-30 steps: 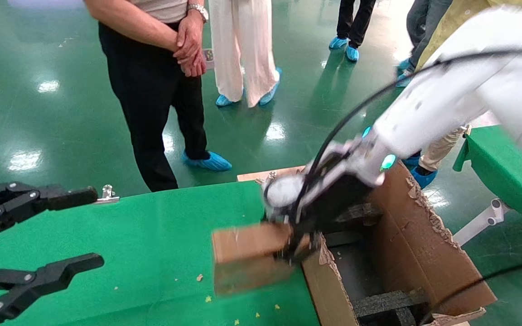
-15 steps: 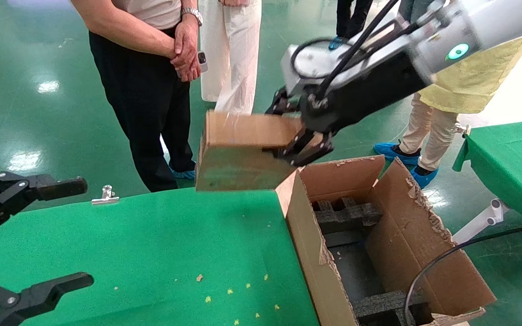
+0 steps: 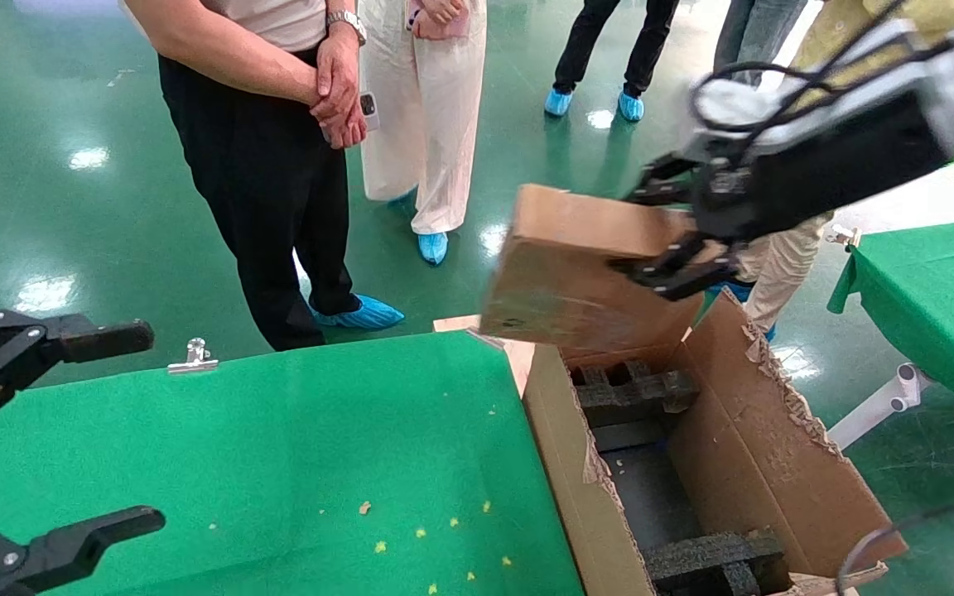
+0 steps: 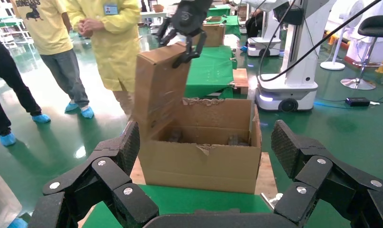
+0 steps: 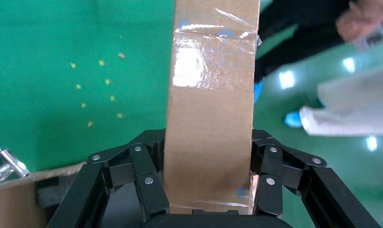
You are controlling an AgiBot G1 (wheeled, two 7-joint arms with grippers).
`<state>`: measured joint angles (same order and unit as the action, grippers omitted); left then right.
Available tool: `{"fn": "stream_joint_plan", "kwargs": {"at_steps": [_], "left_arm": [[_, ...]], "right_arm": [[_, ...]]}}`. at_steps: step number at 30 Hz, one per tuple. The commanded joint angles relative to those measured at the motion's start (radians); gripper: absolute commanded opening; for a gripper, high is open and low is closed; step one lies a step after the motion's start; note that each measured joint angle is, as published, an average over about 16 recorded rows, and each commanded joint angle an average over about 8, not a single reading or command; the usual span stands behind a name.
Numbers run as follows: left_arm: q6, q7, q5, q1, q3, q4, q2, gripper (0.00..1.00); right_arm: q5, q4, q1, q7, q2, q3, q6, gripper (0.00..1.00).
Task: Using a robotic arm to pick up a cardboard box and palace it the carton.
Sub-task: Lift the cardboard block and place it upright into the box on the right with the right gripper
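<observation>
- The right pincer [image 3: 680, 240] has the cardboard box [image 3: 576, 269] clamped across its thickness, one finger on each broad face; the right wrist view shows the taped face squeezed between them.
- The box hangs in the air, tilted, its low edge just above the far rim of the carton [image 3: 775, 463] and near the carton's corner by the bench [image 3: 278, 447].
- Inside the carton, black foam blocks [image 3: 630, 393] sit at the far end and more at the near end, with a bare floor between.
- The left pincer [image 3: 38, 439] hovers parked over the bench's left edge, fingers spread wide, gripping nothing.
- Step in hand, by my read: the carry is on and the box is arriving over the opening, not yet inside.
- Next move calls for bringing the box nearer, over the gap between the foam, levelling it, lowering it clear of the ragged flaps, then opening the fingers.
- Onlookers [image 3: 278, 149] stand beyond the bench.
</observation>
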<state>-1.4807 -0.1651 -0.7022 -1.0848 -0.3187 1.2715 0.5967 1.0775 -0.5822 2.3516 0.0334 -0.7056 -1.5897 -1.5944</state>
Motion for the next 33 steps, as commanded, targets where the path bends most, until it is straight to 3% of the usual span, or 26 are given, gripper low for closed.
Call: {"fn": "stream_joint_plan", "kwargs": {"at_steps": [1, 16, 24, 33], "left_arm": [[0.0, 0.0, 0.0, 0.0, 0.0, 0.0, 0.0, 1.0], [0.0, 0.0, 0.0, 0.0, 0.0, 0.0, 0.0, 1.0], [0.001, 0.0, 0.0, 0.0, -0.001, 0.0, 0.0, 1.0], [0.001, 0.0, 0.001, 0.0, -0.001, 0.0, 0.0, 1.0]], "right_arm": [[0.003, -0.011, 0.024, -0.015, 0.032, -0.029, 0.0, 0.0], [0.003, -0.07, 0.08, -0.062, 0.22, -0.232, 0.004, 0.0], [-0.003, -0.077, 0.062, -0.062, 0.235, -0.291, 0.017, 0.0], [-0.008, -0.074, 0.053, -0.072, 0.234, -0.292, 0.027, 0.0]]}}
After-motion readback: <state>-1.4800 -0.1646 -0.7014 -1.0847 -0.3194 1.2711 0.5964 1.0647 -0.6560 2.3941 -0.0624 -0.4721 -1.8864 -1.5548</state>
